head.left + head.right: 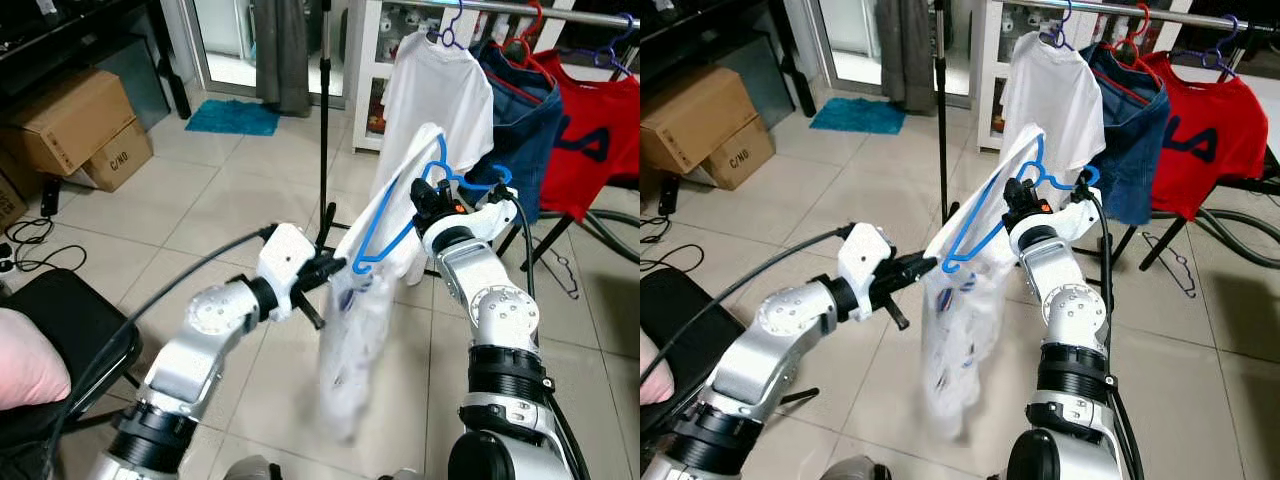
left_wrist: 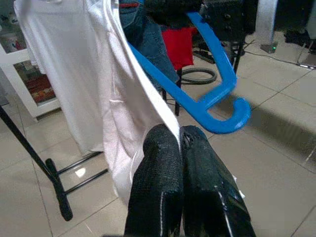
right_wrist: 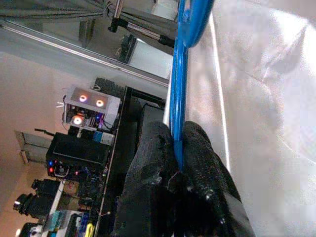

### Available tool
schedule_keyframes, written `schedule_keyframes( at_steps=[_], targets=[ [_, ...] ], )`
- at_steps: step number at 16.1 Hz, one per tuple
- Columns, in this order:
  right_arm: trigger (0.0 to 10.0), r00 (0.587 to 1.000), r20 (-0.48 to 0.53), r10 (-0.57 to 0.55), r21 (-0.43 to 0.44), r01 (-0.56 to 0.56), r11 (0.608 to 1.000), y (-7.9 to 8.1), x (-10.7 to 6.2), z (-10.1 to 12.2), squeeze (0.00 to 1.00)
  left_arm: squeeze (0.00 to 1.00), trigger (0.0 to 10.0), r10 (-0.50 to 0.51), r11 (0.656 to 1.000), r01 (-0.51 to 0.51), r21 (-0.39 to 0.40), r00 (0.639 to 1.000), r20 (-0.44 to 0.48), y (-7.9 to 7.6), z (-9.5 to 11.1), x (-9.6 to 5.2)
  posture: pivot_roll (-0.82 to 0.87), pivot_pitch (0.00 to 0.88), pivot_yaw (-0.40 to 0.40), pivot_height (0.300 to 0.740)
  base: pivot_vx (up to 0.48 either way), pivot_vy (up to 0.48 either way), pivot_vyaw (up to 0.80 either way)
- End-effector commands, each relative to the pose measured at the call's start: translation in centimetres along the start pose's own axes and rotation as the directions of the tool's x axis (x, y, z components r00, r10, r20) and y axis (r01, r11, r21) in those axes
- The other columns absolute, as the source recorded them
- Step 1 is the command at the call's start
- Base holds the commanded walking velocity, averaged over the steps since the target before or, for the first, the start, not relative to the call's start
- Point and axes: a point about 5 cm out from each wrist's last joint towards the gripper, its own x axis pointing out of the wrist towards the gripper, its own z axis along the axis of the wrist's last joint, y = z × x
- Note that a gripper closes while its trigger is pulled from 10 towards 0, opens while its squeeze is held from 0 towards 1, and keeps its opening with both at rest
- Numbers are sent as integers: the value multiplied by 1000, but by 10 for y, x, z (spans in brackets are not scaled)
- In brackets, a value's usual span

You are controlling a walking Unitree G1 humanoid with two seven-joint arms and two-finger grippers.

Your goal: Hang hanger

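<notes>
Our right wrist view: right pincer [image 3: 180, 163] clamped on blue hanger [image 3: 178, 98] bar. Our left wrist view: left pincer [image 2: 180, 148] closed on white garment [image 2: 123, 128] edge, hanger hook just beyond. Our head views: hanger with garment held mid-air between arms, short of clothes rail [image 1: 1160, 17]; white shirt [image 1: 1055, 100], denim top [image 1: 1130, 130], red shirt [image 1: 1205, 130] hang there. Cardboard boxes [image 1: 75, 125] at floor's left edge.

Home room doubling as a robot test space.
Tiled floor [image 1: 230, 200], clothes rail [image 1: 560, 12] with hung shirts, cardboard boxes [image 1: 75, 125], teal mat [image 1: 232, 117] by a glass door, white display cabinet [image 1: 375, 70], loose cables [image 1: 25, 245], lit electronics rack [image 3: 81, 133].
</notes>
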Motion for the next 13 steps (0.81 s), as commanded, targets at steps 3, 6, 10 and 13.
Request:
schedule_keyframes(
  at_steps=[3,6,10,13],
  targets=[
    [10000,995,88,44,22,-46,999,8,-3,12,0,0,0,43,999,-43,14,998,-34,5,-10,-7,24,0,0,740,0,0,0],
    [10000,989,-20,149,-300,-148,942,14,-19,13,0,0,0,288,958,-286,27,955,-77,53,-21,-37,23,0,5,740,0,0,0],
    [10000,997,-68,-48,-554,3,832,-31,-44,18,0,0,0,391,910,-380,166,920,-35,97,4,-75,34,0,2,740,0,0,0],
    [10000,964,-203,-171,-679,-13,734,-55,-62,3,0,0,0,464,857,-450,250,886,3,124,27,-85,42,0,3,740,0,0,0]
  ],
)
